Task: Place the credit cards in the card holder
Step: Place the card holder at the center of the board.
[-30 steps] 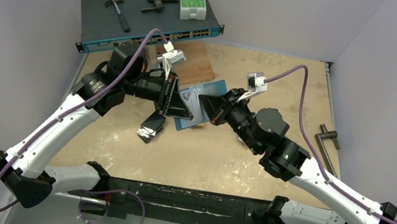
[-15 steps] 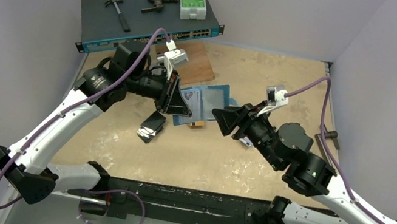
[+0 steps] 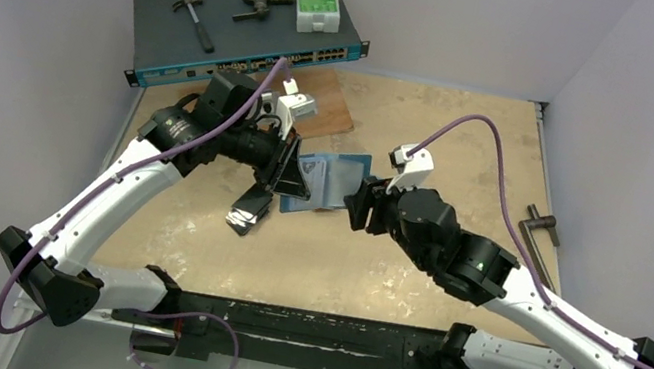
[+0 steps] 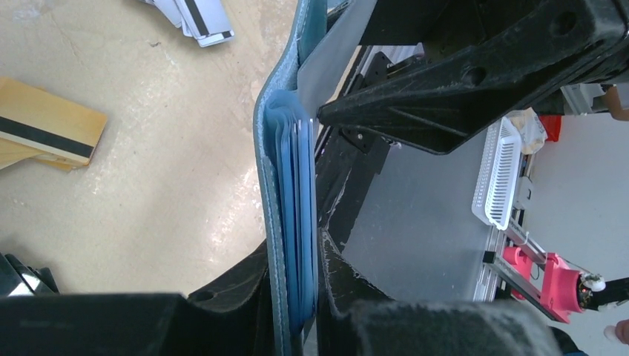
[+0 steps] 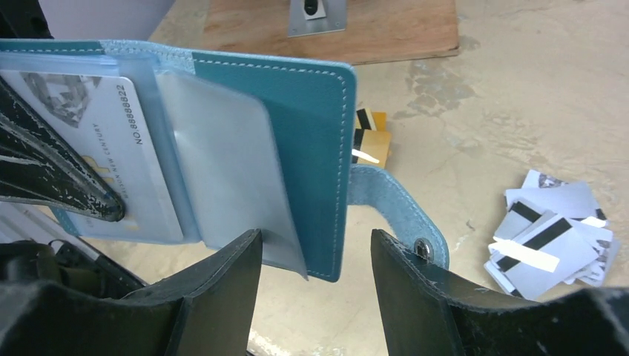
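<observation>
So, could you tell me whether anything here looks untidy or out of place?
Yes: the silver-grey cards lie in a loose, fanned heap on the table, not stacked. A clear sleeve of the card holder flops out tilted across its teal cover. Nothing looks damaged.

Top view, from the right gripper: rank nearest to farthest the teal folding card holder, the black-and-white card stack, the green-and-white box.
1. Teal folding card holder, just ahead of the right gripper.
2. Black-and-white card stack, farther left.
3. Green-and-white box, far back.
</observation>
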